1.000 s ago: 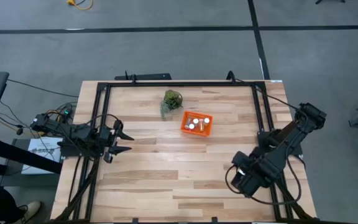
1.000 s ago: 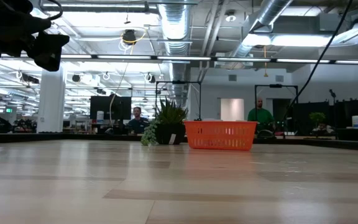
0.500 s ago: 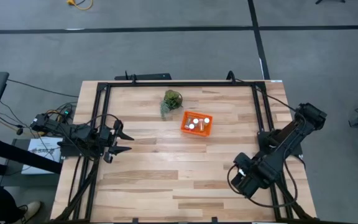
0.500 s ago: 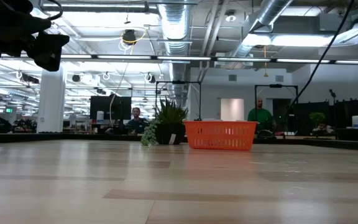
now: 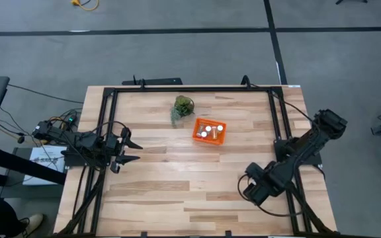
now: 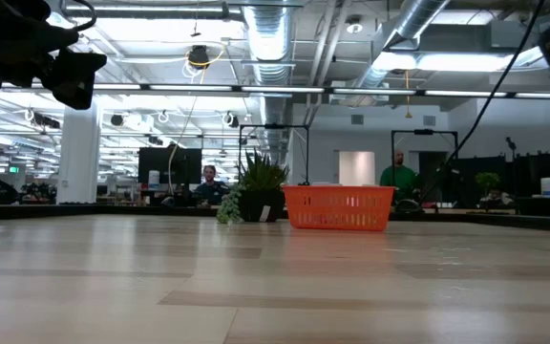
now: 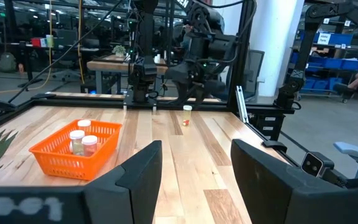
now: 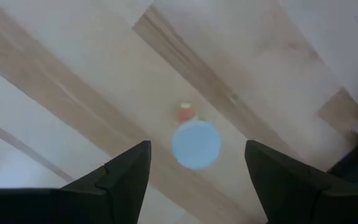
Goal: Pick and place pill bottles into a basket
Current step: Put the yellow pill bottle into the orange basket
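Note:
The orange basket (image 5: 209, 131) stands on the table right of centre, toward the far side, with several white-capped pill bottles (image 5: 208, 130) inside; it also shows in the low view (image 6: 338, 207) and the left wrist view (image 7: 73, 150). One more bottle stands upright on the table under my right gripper (image 5: 252, 188); its round white cap (image 8: 196, 144) shows below and between the open fingers, untouched. This bottle also shows in the left wrist view (image 7: 187, 109). My left gripper (image 5: 129, 149) waits open and empty at the table's left edge.
A green leafy plant (image 5: 182, 108) stands just left of the basket, on its far side. A black frame (image 5: 190, 88) runs along the table's far, left and right edges. People stand in the room beyond the table (image 6: 400, 177).
My right gripper has moved down toward the table, staying above the loose bottle, and part of that arm now shows at the low view's upper right. The left arm, the basket and the bottles have kept still.

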### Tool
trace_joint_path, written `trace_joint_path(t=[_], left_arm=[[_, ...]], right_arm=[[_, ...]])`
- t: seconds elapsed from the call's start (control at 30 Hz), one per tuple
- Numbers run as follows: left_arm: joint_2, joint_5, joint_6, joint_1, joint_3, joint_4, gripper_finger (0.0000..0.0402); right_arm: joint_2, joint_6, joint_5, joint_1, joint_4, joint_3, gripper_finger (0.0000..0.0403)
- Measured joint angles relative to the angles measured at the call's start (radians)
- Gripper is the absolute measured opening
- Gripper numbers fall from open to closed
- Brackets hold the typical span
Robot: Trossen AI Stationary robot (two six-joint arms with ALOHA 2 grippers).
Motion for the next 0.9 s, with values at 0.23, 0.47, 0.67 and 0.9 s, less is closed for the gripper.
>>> trace_joint_path(t=[0.23,0.47,0.67,0.9], left_arm=[[0.0,0.0,0.0,0.0,0.0,0.0,0.018],[0.0,0.0,0.0,0.0,0.0,0.0,0.018],[0.0,0.0,0.0,0.0,0.0,0.0,0.018],[0.0,0.0,0.0,0.0,0.0,0.0,0.018]], right_arm=[[0.0,-0.074,-0.003,-0.047,0.021,-0.006,0.0244],[0.0,-0.075,-0.026,-0.056,0.019,-0.006,0.0184],[0.0,-0.07,-0.027,-0.055,0.022,-0.009,0.0147],[-0.001,-0.047,-0.103,-0.055,0.144,-0.105,0.0125]])
